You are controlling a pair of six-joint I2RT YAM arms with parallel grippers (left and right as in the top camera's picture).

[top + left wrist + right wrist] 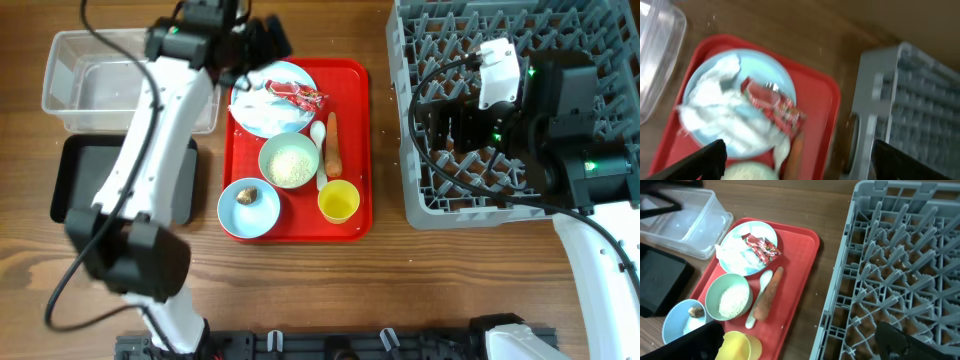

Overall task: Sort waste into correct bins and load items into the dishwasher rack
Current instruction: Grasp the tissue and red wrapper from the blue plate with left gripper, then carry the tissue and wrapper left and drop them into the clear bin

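Nearest the robot, on the red tray point(352, 120), a bowl point(249, 208) is carrying the brown lump point(247, 195) and the yellow cup point(339, 201) is standing beside it. One row back, a second bowl point(288, 161) is holding the rice point(290, 166), with the spoon point(319, 150) and the carrot point(333, 143) lying side by side to its right.

Further on, the plate point(772, 70) is bearing the crumpled paper point(258, 105) with the wrapper point(298, 94) lying on top. The left gripper point(800, 155) is hovering over that plate, fingers spread wide and carrying nothing.

Off to the left on the surface, the black tub point(75, 180) and, beyond it, the clear tub point(55, 70) are both looking bare. On the right the rack point(420, 40) is showing only pegs, and the right gripper point(800, 340) is hanging over it, wide apart and empty too.

So I'm judging the job as barely begun. All five bits of waste are waiting for a tub, and plate, bowls, cup and spoon are all waiting for the rack. The wrapper or paper is looking like the first pick.
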